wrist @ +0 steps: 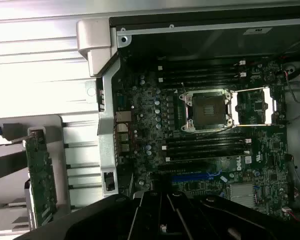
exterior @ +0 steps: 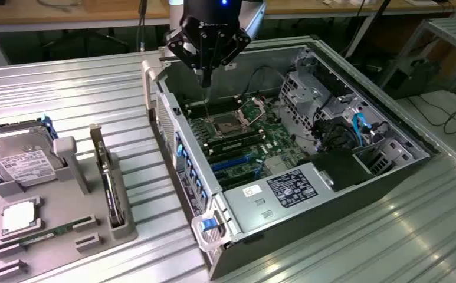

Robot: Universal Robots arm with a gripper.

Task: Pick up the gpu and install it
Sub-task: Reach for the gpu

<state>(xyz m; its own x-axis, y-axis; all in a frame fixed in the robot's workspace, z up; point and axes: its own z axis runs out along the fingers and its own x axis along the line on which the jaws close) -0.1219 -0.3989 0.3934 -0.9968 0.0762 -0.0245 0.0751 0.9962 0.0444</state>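
The gpu (exterior: 105, 177) stands not yet picked in its grey holder (exterior: 94, 236), while the pincer (exterior: 206, 81), seemingly pressed together and empty, hovers over the open computer case (exterior: 291, 236).

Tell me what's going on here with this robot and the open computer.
The robot arm's gripper hangs over the open computer case, above the motherboard. The gpu is not picked up yet: it stands upright in the grey holder on the exterior view's left, beside the hard drive, apart from the gripper.
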